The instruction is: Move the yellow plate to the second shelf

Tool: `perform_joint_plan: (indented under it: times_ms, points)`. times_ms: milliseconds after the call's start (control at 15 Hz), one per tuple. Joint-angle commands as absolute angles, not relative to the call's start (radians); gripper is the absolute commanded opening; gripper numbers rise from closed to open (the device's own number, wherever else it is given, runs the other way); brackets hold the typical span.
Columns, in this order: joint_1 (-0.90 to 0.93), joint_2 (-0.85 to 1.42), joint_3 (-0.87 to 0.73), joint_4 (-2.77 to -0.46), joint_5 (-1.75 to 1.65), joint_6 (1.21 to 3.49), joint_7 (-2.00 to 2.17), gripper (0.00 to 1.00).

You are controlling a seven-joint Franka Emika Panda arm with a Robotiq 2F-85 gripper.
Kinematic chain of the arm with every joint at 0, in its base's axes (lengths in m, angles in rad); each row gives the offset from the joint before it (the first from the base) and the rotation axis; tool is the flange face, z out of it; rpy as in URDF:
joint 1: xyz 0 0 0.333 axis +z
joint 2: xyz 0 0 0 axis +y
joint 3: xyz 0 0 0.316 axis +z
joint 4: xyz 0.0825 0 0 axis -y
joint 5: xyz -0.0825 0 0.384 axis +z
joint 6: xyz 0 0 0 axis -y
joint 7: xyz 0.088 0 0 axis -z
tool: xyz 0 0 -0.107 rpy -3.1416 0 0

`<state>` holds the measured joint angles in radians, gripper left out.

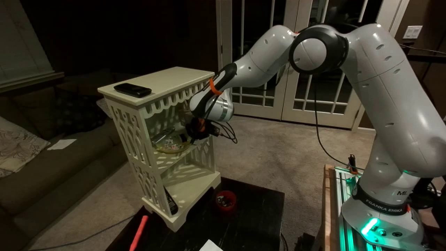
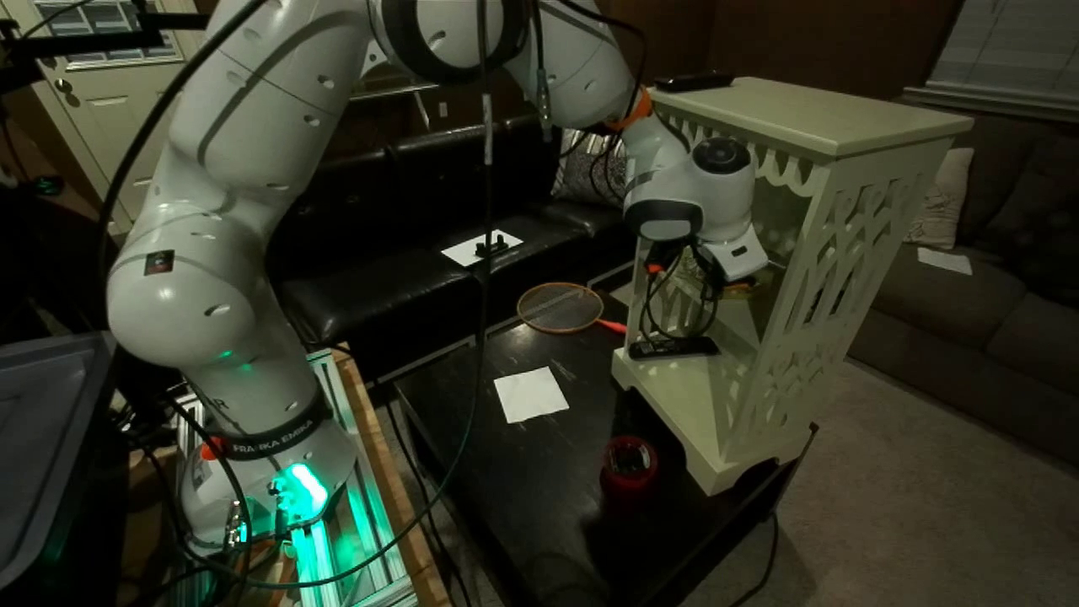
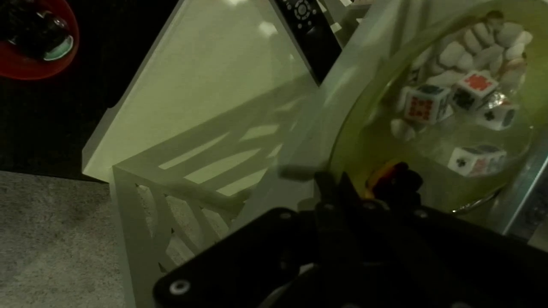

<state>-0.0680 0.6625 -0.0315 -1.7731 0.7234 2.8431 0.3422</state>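
The yellow plate (image 1: pixel 174 150) is inside the cream rack at the second shelf (image 1: pixel 168 161), on it or just above it; I cannot tell which. In the wrist view the plate (image 3: pixel 364 141) is at the right, over the second shelf (image 3: pixel 306 132). It carries several card-faced dice, pale stones and a red-black item. My gripper (image 3: pixel 333 177) has its fingers nearly together at the plate's near rim, and they look shut on it. In an exterior view the gripper (image 1: pixel 191 137) reaches in through the rack's open front. In an exterior view the wrist (image 2: pixel 716 211) hides most of the plate.
The rack's top board (image 1: pixel 177 78) bears a flat black object (image 1: pixel 132 90). A silver item (image 3: pixel 528 192) lies by the plate. A remote (image 3: pixel 308 34) is on the bottom board. A red bowl (image 2: pixel 620 489), a white paper (image 2: pixel 531 394) and a racket (image 2: pixel 560 308) are on the black table.
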Motion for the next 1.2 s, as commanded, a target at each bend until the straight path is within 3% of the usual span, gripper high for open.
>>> perform_joint_plan:
  times_ms: [0, 133, 800, 1133]
  points:
    - [-0.047, 0.689, -0.053, -1.732, 0.679, 2.867, 0.392, 0.01]
    - [-0.047, 0.688, -0.056, -1.731, 0.664, 2.863, 0.398, 0.29]
    - [-0.148, 0.561, 0.020, -1.833, 0.668, 2.856, 0.241, 0.97]
    - [-0.273, 0.364, 0.122, -2.019, 0.703, 2.844, -0.087, 1.00]
